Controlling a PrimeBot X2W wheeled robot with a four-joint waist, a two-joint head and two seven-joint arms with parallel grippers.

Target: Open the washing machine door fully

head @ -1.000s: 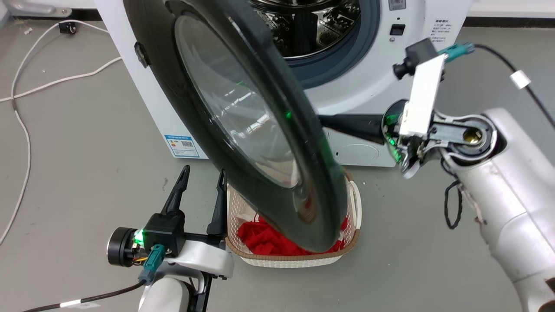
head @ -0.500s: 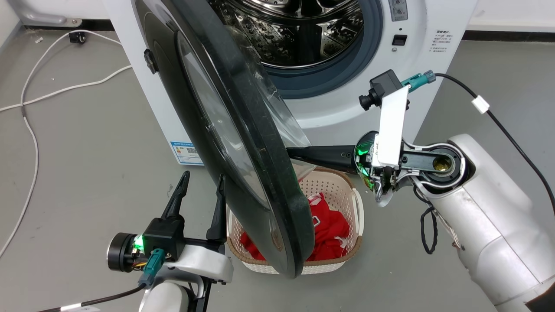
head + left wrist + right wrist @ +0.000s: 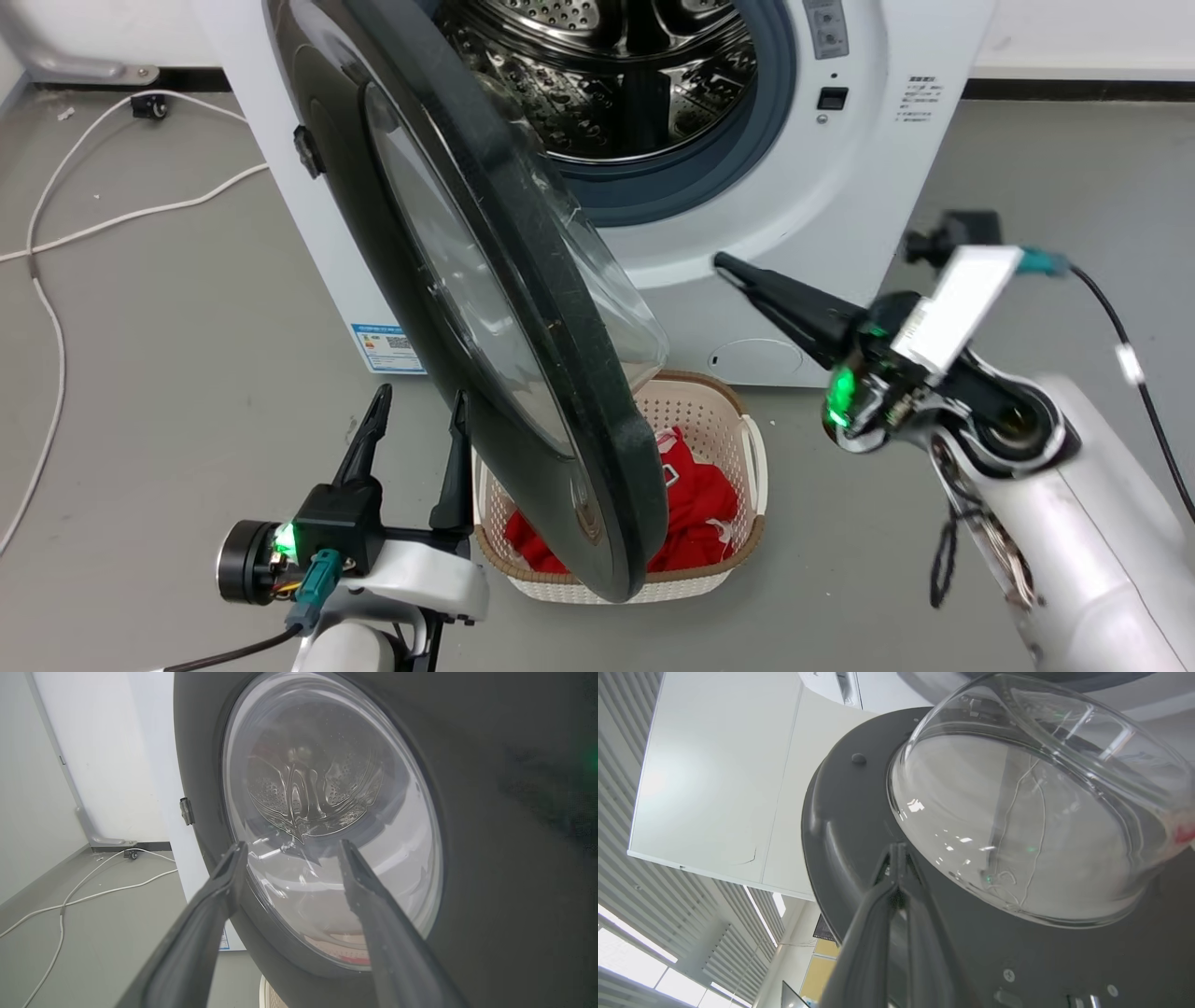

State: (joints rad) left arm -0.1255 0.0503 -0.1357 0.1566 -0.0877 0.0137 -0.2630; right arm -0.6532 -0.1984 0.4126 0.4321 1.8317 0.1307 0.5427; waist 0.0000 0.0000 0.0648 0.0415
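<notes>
- Half-open door [image 3: 579, 411], swing unfinished.
- Right gripper [image 3: 726, 264] pinched together, empty, at door's 3 o'clock.
- Left gripper [image 3: 421, 394] spread wide, 7 o'clock.
- Next: push inner face outward.

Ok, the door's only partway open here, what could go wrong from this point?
The left gripper stands open right beside the outer face of the washing machine door; swinging wider, the door could strike its fingers.
The right gripper is shut and apart from the door; pushing with such slim tips, it might slide off the glass bowl.
The door's lower edge hangs over the laundry basket and may brush it.
</notes>
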